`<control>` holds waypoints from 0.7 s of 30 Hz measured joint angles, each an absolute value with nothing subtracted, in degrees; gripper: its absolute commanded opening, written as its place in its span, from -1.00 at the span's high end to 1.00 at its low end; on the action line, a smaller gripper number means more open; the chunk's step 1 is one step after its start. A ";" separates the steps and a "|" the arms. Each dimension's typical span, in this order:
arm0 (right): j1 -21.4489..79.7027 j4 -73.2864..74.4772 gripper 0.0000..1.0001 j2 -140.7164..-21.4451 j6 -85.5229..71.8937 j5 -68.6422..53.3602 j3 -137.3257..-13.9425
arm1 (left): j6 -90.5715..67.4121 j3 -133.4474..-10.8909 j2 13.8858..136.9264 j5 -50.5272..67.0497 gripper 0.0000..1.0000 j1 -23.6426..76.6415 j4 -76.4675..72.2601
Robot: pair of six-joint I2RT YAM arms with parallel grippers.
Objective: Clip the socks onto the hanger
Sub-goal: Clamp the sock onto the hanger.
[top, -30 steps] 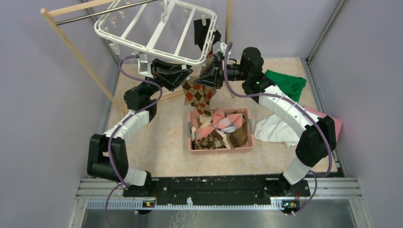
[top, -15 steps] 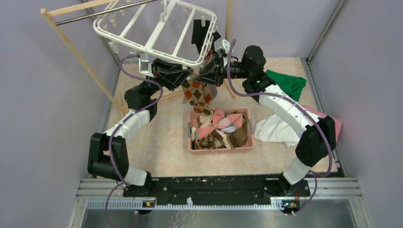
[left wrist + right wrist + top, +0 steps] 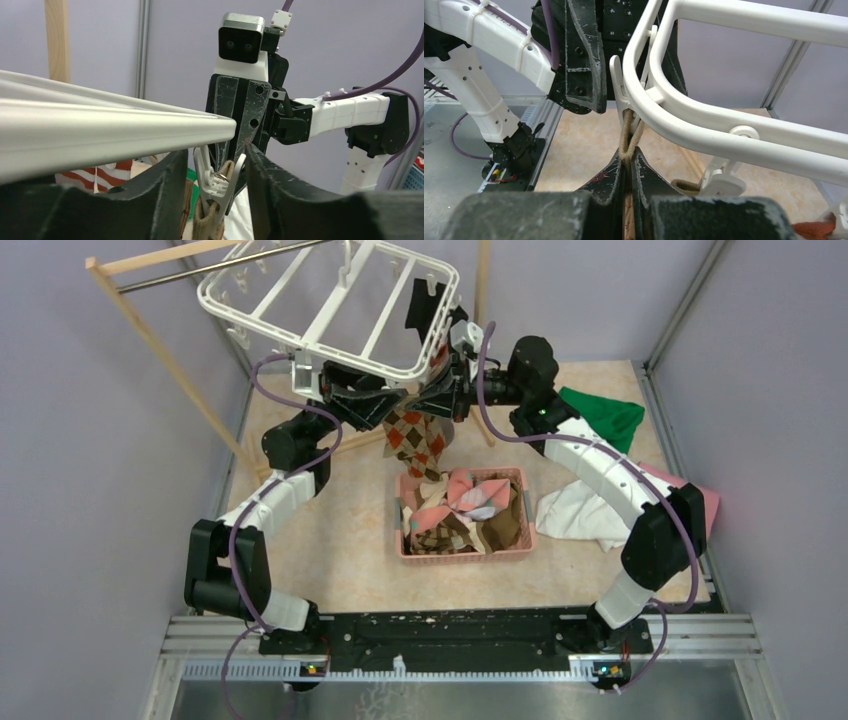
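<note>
The right gripper (image 3: 626, 156) pinches the brown argyle sock (image 3: 415, 435) tight by its cuff. Just above its fingertips, the cuff sits in a white clip (image 3: 218, 181) under the hanger (image 3: 704, 125) edge. The left gripper (image 3: 216, 157) is spread apart, with one finger close on each side of the clip.

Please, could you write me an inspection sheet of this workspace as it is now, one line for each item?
Surface: beige table top, with a pink basket standing on it.
Job's things: white hanger up by the wooden rack; black sock clipped on it; argyle sock dangling, its cuff in a clip; more socks in the basket.
Clutter: green cloth, white cloth and pink cloth at the right.
Hands: left hand open, with a finger on either side of the clip; right hand shut on the argyle sock's cuff.
Cables: purple cables run along both arms.
Surroundings: lilac walls.
</note>
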State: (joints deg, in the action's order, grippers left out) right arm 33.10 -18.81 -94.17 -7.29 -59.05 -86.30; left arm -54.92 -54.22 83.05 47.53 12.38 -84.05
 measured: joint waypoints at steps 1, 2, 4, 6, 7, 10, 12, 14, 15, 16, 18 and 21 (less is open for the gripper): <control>33.10 -18.81 1.00 -94.24 -7.29 -58.98 -86.30 | -54.98 -54.22 83.05 47.53 -0.23 12.40 -84.05; 33.10 -18.81 1.00 -94.26 -7.29 -58.96 -86.30 | -55.09 -54.22 83.05 47.51 -0.29 12.40 -84.03; 33.10 -18.79 1.00 -94.35 -7.29 -58.89 -86.30 | -55.16 -54.22 83.05 47.48 -0.39 12.43 -84.07; 33.10 -18.79 1.00 -94.37 -7.27 -58.76 -86.32 | -55.09 -54.22 83.05 47.48 -0.51 12.43 -84.05; 33.10 -18.79 1.00 -94.39 -7.27 -58.70 -86.32 | -55.02 -54.22 83.05 47.46 -0.58 12.43 -84.05; 33.10 -18.76 0.99 -94.39 -7.27 -58.54 -86.32 | -54.06 -53.98 82.85 47.05 -0.80 12.43 -84.03; 33.10 -18.61 0.87 -94.39 -7.25 -58.54 -86.32 | -52.88 -52.69 81.78 46.59 -0.94 12.43 -83.88; 33.08 -18.35 0.68 -94.39 -7.09 -58.57 -86.32 | -50.92 -50.76 79.59 46.02 -0.96 12.43 -83.11; 33.08 -18.31 0.48 -94.39 -7.07 -58.54 -86.30 | -49.91 -49.74 78.17 45.63 -0.96 12.43 -82.19; 33.08 -18.28 0.25 -94.39 -6.94 -58.61 -86.26 | -48.66 -48.58 76.38 45.25 -0.96 12.43 -80.95; 32.97 -18.09 -0.09 -94.37 -6.68 -58.59 -86.13 | -45.65 -46.50 72.40 44.23 -0.96 12.43 -77.49; 32.80 -16.69 -0.39 -93.89 -4.45 -58.70 -84.71 | -40.99 -43.99 66.50 42.68 -0.96 12.43 -71.31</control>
